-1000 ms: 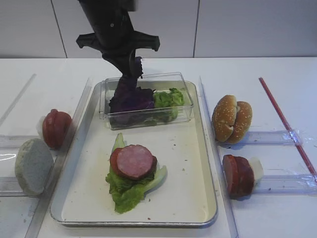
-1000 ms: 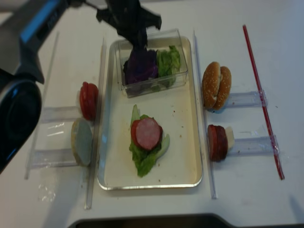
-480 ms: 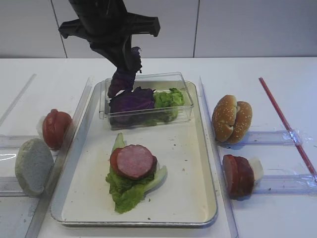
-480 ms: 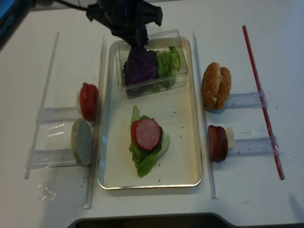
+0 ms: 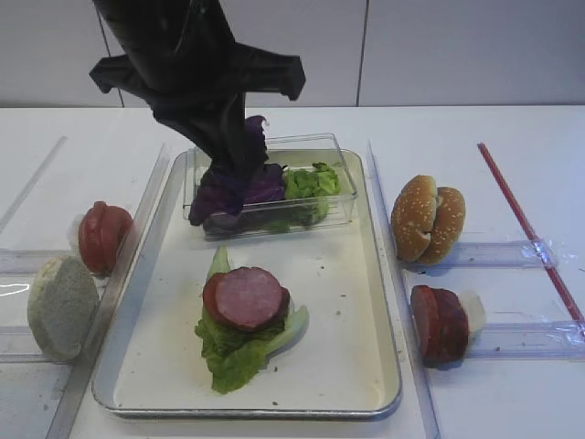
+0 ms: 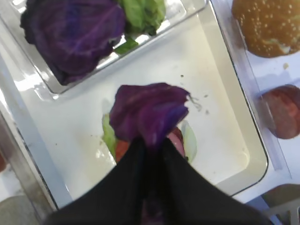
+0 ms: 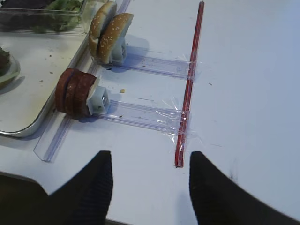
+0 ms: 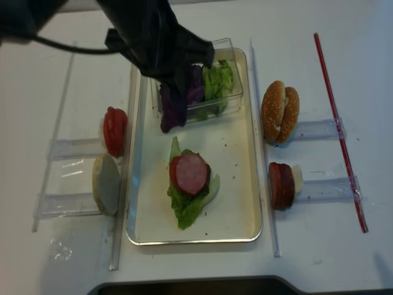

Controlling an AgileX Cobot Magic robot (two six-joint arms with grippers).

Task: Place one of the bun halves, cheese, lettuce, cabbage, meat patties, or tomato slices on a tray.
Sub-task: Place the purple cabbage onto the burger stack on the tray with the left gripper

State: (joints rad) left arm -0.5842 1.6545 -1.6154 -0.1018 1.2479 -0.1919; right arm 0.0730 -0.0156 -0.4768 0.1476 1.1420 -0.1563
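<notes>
My left gripper point(image 6: 152, 145) is shut on a crinkled purple cabbage leaf point(image 6: 150, 110), which hangs in the air at the clear box's near wall point(image 5: 228, 183). Directly under it in the left wrist view lies a stack on the cream tray point(image 5: 338, 274): green lettuce point(image 5: 239, 352) with a pink-faced meat patty point(image 5: 247, 297) on top and a red edge showing beneath. More cabbage point(image 6: 75, 35) stays in the box. My right gripper point(image 7: 150, 173) is open over bare table, holding nothing.
The clear box point(image 5: 338, 206) at the tray's far end also holds lettuce point(image 5: 311, 181). Right of the tray stand sesame bun halves point(image 5: 428, 219) and meat patties point(image 5: 439, 322) on clear rails, with a red strip point(image 5: 526, 224) beyond. On the left stand tomato slices point(image 5: 102, 236) and a pale bun half point(image 5: 61, 306).
The left gripper has lifted a cabbage leaf out of the box and carried it toward the near side, over the tray. The right gripper has not moved.
</notes>
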